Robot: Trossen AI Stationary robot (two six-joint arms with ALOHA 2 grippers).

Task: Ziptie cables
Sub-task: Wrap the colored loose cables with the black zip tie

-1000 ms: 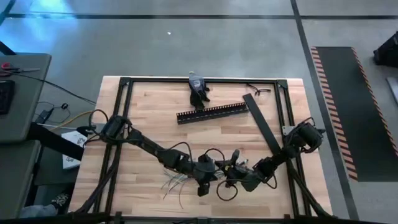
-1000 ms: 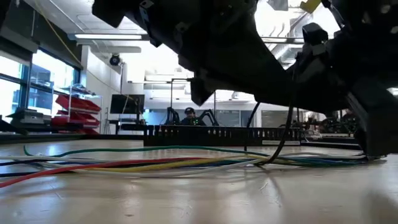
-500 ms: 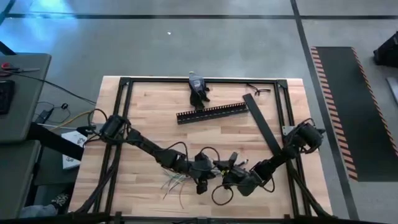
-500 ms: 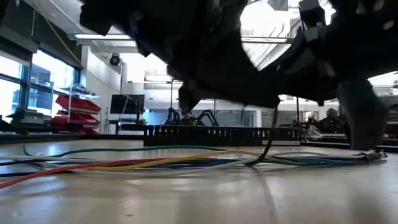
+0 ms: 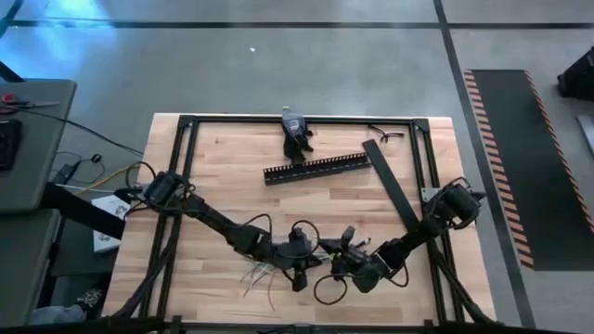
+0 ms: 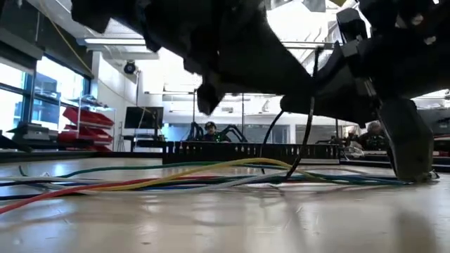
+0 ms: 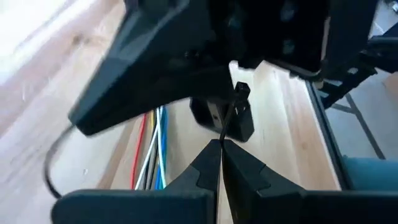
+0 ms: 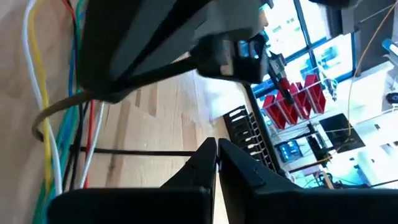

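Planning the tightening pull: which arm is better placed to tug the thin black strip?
Probably left: the left gripper is shut on the thin black strip beside the cables; the right gripper is shut nearby.

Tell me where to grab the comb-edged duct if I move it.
Grip the duct mid-length, from straight above, jaws across its narrow width: it lies flat and long, with its right end close to the lid strip.
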